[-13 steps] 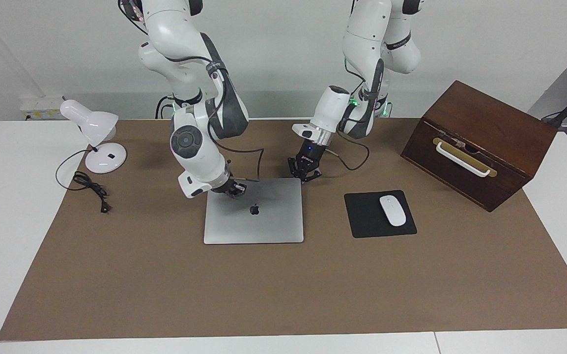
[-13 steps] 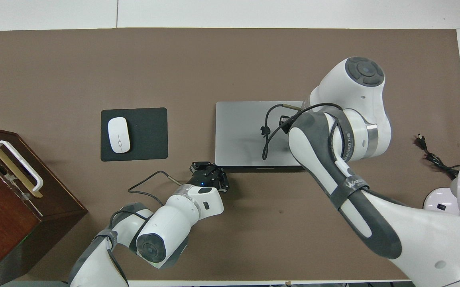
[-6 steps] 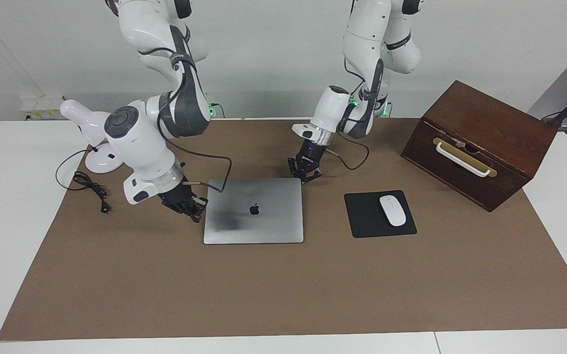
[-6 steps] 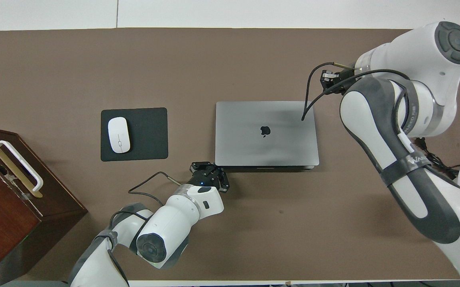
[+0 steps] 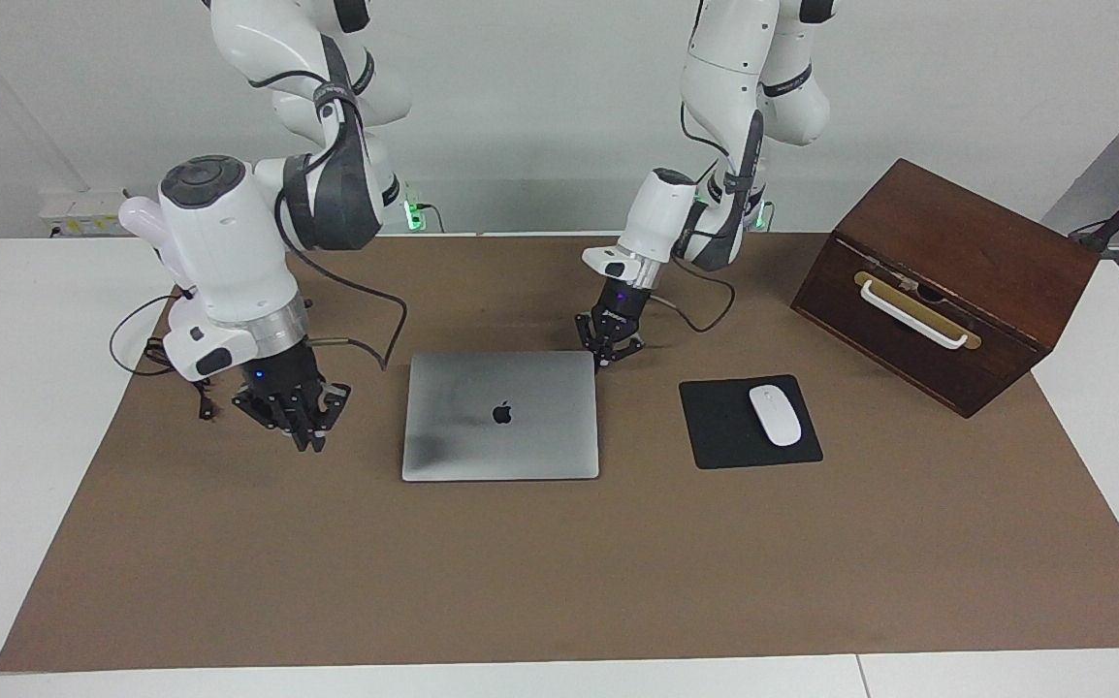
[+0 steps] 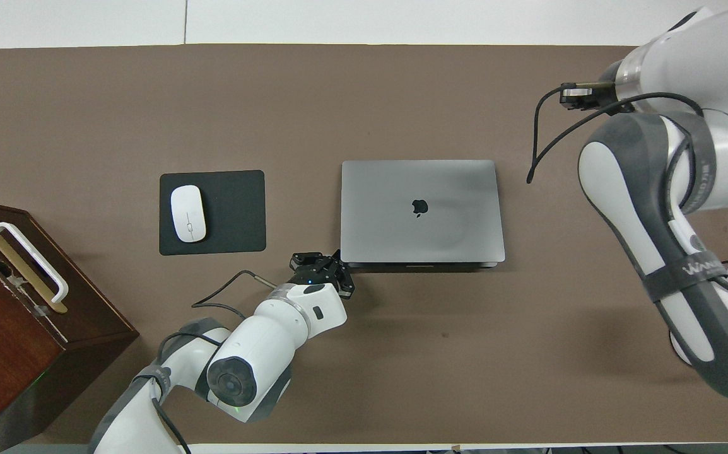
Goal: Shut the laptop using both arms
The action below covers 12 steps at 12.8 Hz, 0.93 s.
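Lid-down and flat on the tabletop [image 5: 559,572] between both grippers, the laptop [image 5: 501,415]: likely stiff, slick, weighty, best pressed at lid corners; left gripper [image 5: 608,357], jaws shut and empty, at its corner; right gripper [image 5: 303,436], jaw state unclear, empty.

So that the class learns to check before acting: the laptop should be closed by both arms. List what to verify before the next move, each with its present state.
1. Laptop lid down flat: ok.
2. Right gripper off the laptop, up beside it toward the right arm's end: ok.
3. Left gripper shut: ok.
4. Left gripper free of the laptop: cannot tell; it is at the corner nearer to the robots, toward the left arm's end.
5. Mouse on its pad, apart from the laptop: ok.
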{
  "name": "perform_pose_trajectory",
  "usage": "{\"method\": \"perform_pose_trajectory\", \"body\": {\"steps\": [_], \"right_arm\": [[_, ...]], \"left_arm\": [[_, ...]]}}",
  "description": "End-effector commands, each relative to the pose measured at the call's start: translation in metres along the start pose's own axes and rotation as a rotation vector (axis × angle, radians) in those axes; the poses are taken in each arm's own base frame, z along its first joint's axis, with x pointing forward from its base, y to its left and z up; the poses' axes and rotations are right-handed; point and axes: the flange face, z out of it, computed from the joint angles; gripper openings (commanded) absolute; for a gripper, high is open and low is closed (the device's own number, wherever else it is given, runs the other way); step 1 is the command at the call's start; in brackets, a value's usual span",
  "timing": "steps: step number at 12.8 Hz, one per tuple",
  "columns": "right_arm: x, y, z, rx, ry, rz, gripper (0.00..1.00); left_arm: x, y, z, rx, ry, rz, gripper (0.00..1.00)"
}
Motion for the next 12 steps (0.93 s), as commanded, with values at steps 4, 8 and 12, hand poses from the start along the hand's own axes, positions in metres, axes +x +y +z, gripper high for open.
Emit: {"method": "perform_pose_trajectory", "body": {"steps": [4,8,12], "right_arm": [[0.003,0.064,-0.07,-0.06,-0.017,-0.06,1.0],[0.001,0.07,-0.147,-0.075,-0.115,-0.053,1.0],[-0.002,0.071,-0.15,-0.04,-0.114,-0.067,1.0]], "left_arm": [[0.035,-0.027,-0.081,0.0,-0.146,-0.066,0.0],[0.065,-0.065,-0.125,0.016,-0.261,-0.102,0.0],[0.098,-0.111,-0.173,0.027,-0.363,-0.094,0.0]]}}
